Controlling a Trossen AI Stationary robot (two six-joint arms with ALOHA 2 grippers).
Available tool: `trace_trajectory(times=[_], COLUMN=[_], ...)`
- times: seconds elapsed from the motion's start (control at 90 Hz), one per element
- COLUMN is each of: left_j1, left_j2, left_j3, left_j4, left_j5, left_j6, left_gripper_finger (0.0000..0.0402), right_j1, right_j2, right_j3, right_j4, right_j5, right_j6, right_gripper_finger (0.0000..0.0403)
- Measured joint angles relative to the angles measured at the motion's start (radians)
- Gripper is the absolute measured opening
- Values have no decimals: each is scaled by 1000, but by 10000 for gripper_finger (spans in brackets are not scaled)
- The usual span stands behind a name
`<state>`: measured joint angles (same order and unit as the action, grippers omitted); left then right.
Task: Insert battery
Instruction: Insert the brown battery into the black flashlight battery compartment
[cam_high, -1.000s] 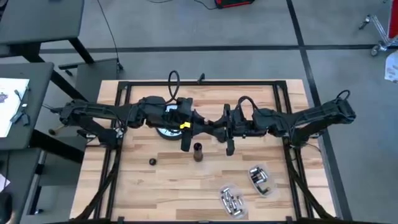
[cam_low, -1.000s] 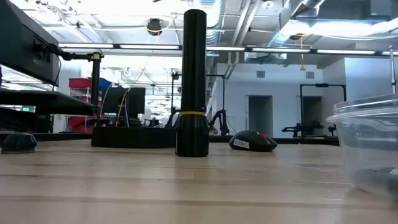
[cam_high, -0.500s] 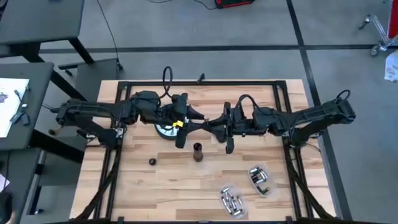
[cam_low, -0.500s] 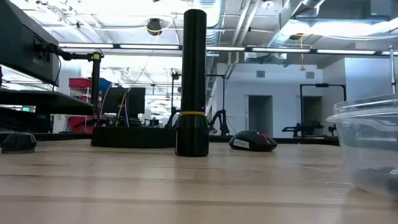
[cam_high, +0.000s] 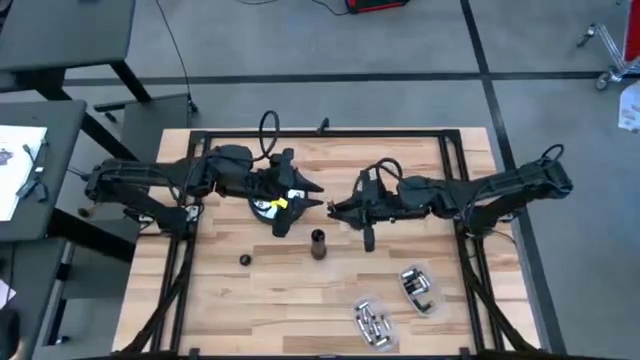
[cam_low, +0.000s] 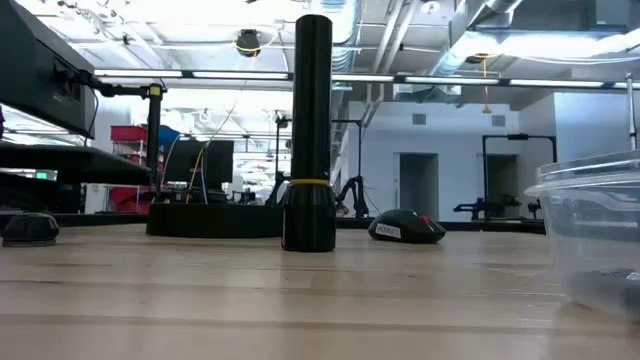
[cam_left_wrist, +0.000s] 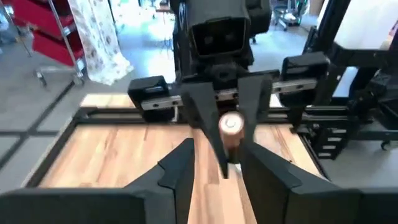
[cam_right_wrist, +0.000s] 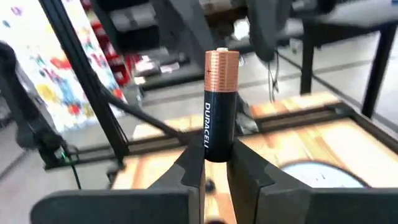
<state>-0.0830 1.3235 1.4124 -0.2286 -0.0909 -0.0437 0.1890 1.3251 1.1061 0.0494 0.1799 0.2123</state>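
Observation:
A black flashlight body (cam_high: 318, 243) (cam_low: 309, 130) with a yellow ring stands upright on its wide end near the table's middle. Its small black cap (cam_high: 245, 260) (cam_low: 30, 228) lies to the left. My right gripper (cam_high: 335, 210) (cam_right_wrist: 214, 165) hovers just behind the flashlight, shut on a copper-and-black battery (cam_right_wrist: 219, 106) (cam_left_wrist: 231, 127). My left gripper (cam_high: 285, 215) (cam_left_wrist: 217, 171) faces it from the left, open, holding nothing. My right gripper pinches the battery's black end (cam_right_wrist: 214, 152) between its two fingers. The fingers come about level from the table's right. The battery sticks out past the fingertips along them, its copper end (cam_left_wrist: 231, 123) toward my left gripper, lifted clear of the table.
A white round dial (cam_high: 265, 208) (cam_right_wrist: 317, 174) lies under my left gripper. A clear tub with several batteries (cam_high: 372, 322) and another clear tub (cam_high: 420, 290) (cam_low: 590, 230) stand at the near right. A black frame (cam_high: 320, 133) rims the table.
My left gripper has drawn back toward the table's left and far side, away from my right gripper, and has turned. My right gripper has shifted only slightly. The flashlight has stood still.

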Motion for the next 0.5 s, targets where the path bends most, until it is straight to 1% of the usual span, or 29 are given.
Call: trace_trajectory(times=[0.111,0.2,0.289,0.5], left_j1=[0,0,0,6], left_j2=[1,5,7,55], left_j3=[0,0,0,0], left_j4=[-33,-41,-61,-37], left_j5=[36,42,43,43], left_j6=[-53,-71,-76,-87], left_gripper_finger=[107,107,107,107], right_j1=[0,0,0,0], right_j2=[3,4,5,5], right_j3=[0,0,0,0], right_j4=[-88,-153,-177,-208], right_j5=[0,0,0,0], right_j6=[0,-1,-1,-3], right_gripper_finger=[27,27,27,27])
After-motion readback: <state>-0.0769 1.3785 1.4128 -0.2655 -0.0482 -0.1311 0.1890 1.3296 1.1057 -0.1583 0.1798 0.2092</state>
